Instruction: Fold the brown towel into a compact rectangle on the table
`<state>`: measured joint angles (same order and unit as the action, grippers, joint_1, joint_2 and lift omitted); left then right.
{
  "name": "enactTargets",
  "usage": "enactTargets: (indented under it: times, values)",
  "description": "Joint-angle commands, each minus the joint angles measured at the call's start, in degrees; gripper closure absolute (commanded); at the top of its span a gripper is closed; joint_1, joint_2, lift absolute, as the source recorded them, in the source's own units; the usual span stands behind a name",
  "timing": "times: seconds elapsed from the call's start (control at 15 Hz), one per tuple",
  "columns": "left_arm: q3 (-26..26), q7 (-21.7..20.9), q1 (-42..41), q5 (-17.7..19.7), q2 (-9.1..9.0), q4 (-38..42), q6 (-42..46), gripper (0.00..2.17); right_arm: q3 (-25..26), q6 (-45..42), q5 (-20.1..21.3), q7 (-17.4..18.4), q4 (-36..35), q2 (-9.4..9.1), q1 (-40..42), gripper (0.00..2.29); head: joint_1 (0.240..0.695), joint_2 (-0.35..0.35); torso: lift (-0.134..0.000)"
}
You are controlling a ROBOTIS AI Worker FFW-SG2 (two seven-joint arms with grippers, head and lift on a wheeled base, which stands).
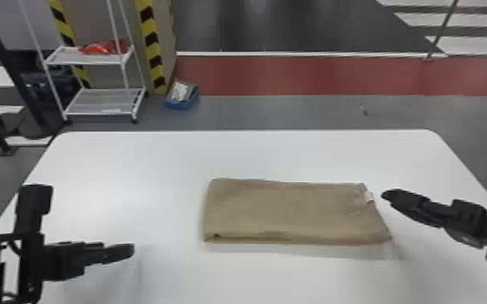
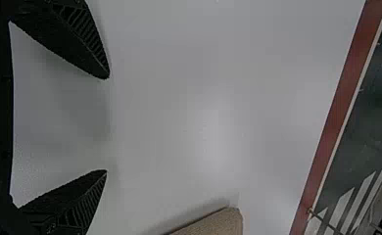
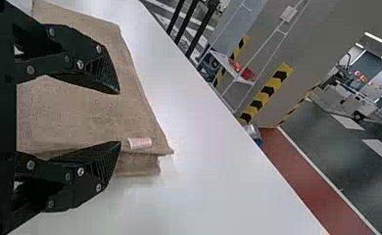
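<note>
OK, going left to right. The left gripper (image 1: 127, 251), black with two flat ribbed fingers (image 2: 83, 41), hangs over the smooth white surface (image 1: 153, 161) with rounded corners. Its fingers are spread wide, nothing between them.

Farther out from that gripper, past the surface's far edge, there's a white metal shelf cart (image 1: 105, 113) on the floor with some shiny red stuff (image 1: 101, 47) on its upper shelf. Right of the cart comes a pillar with yellow-and-black warning stripes (image 1: 152, 44), then a little blue box (image 1: 182, 104) with pale stuff in it, sitting on the floor.

The brown fabric towel (image 1: 287, 212) lies flat between the two grippers, well apart from the left one. It's folded into a longish rectangle, layers stacked along the edge nearest the robot, with that side a bit wider than the far one. A small white tag (image 1: 368, 197) sits by its far right corner, close to the right gripper's tips.

Last up, the right gripper (image 1: 385, 195), same black two-finger type, is just beside the towel's right end, only partly open and holding nothing.
</note>
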<state>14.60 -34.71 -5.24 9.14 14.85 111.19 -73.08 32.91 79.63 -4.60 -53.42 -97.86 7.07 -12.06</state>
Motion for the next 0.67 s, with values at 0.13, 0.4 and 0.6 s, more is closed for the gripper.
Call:
enactTargets:
  times: [0.13,0.4,0.6]
  values:
    - [0.07,0.09,-0.03,-0.18,-0.44,-0.01,0.17,0.08,-2.5,1.54,6.27,-1.16,0.13,1.81,-0.42,0.06,0.695,-0.047,-0.128]
    - [0.25,0.0,-0.12,-0.27,-0.44,-0.01,0.17,0.08,-7.42,-0.39,10.23,-0.99,3.91,0.4,-1.47,0.09,0.695,-0.045,-0.128]
    - [1.22,-0.27,-0.56,-0.27,-0.35,-0.01,0.17,0.08,-10.06,-1.27,11.81,-0.9,5.14,-0.92,-2.7,0.17,0.695,-0.021,-0.128]
